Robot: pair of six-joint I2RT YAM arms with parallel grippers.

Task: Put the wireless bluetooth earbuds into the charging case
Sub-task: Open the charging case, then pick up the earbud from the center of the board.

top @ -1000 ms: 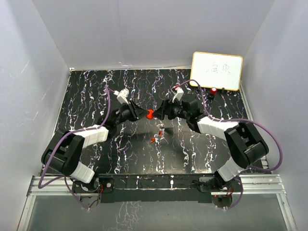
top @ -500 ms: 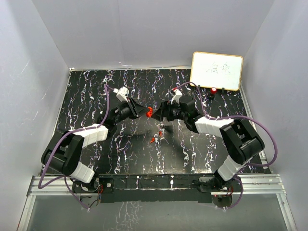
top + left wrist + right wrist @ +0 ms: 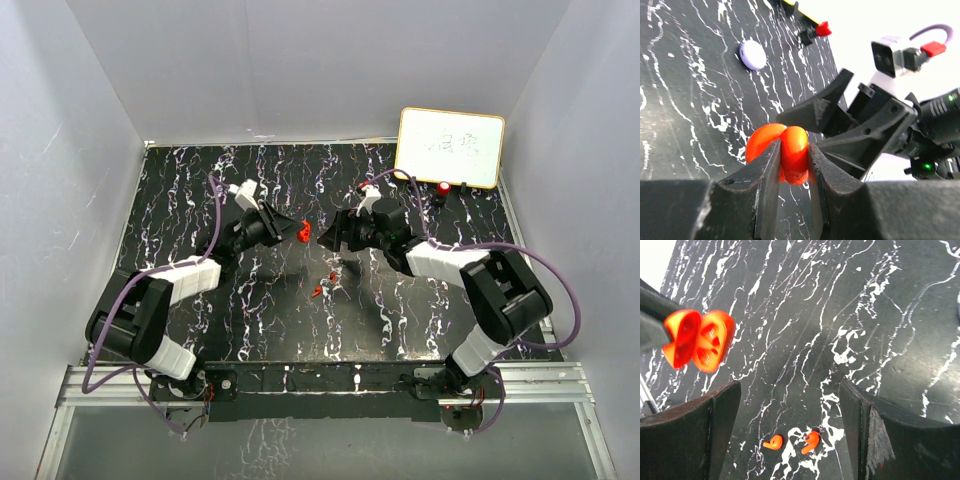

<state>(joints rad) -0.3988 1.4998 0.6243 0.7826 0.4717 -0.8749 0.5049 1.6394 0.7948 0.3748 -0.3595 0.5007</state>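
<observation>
Backed off since a second ago, the left gripper holds the red charging case (image 3: 304, 233) away from the right gripper.
Left fingers (image 3: 762, 195) pinch the glossy, rounded clamshell, hinged open above the white-veined black table (image 3: 200, 200); its inner wells are too blurred to read. Right jaws stand spread wide. Two tiny curved red earbuds (image 3: 772, 442) lie on the table beneath, just beside each other.

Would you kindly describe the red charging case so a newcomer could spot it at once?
Over the middle of the black white-veined table, the left tool pinches the round red plastic charging case. Unlike the lavender disc-shaped case lying on the table and the two tiny red earbuds, it is held and hinged open.
</observation>
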